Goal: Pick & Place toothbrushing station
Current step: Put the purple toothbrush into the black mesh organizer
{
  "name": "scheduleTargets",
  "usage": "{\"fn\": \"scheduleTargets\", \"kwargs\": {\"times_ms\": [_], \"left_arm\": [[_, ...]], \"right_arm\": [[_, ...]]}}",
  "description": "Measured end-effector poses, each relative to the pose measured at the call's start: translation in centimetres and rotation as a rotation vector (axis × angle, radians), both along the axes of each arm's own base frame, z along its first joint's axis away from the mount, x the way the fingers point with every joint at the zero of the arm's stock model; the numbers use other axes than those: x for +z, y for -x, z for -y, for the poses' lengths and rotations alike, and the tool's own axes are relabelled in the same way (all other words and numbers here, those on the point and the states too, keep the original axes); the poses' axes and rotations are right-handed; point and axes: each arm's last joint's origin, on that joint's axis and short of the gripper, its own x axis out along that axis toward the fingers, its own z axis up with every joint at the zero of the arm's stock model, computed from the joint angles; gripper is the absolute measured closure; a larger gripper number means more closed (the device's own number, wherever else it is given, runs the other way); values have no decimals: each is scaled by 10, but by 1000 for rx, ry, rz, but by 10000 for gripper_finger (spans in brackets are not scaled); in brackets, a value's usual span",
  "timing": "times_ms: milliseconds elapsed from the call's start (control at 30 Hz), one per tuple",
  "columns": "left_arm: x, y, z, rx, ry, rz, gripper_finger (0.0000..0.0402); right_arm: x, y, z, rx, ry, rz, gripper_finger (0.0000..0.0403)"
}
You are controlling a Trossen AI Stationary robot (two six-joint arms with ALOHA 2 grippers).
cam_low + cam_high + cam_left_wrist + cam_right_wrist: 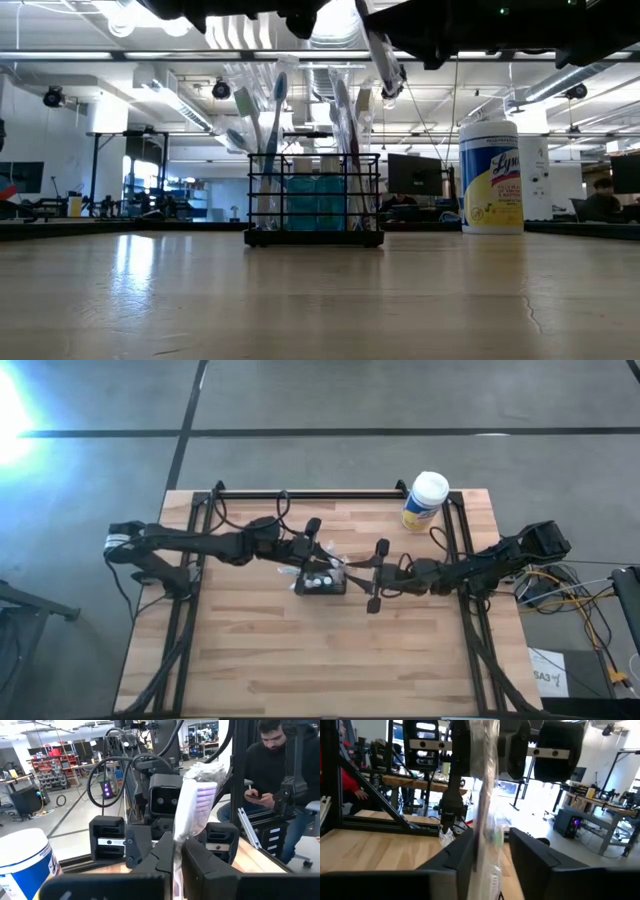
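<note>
Fingers (pixel 155 857) of the left gripper (pixel 174 862) pinched together on a clear-wrapped white toothbrush (pixel 192 807); right gripper (pixel 492 855) fingers (pixel 462 855) slightly apart, the same clear plastic-wrapped toothbrush (pixel 485 785) standing between them, contact unclear. Light wooden slatted table (pixel 300 660) carries everything. Yellow wipes canister with white lid (pixel 426 501) stands near the far right corner. Small black rectangular wire-mesh organiser box (pixel 315 200), the toothbrushing station, sits upright mid-table between both grippers, holding wrapped toothbrushes and small blue bottles (pixel 316 200).
</note>
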Motion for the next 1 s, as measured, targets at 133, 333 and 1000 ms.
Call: {"fn": "scheduleTargets", "kwargs": {"times_ms": [133, 333, 1000], "left_arm": [[6, 6, 0, 9, -16, 12, 385], [27, 26, -8, 95, -55, 59, 386], [-20, 23, -29, 311, -10, -104, 386]], "right_arm": [[0, 1, 1, -19, -1, -3, 244], [0, 5, 3, -57, -3, -32, 220], [8, 23, 4, -35, -74, -75, 244]]}}
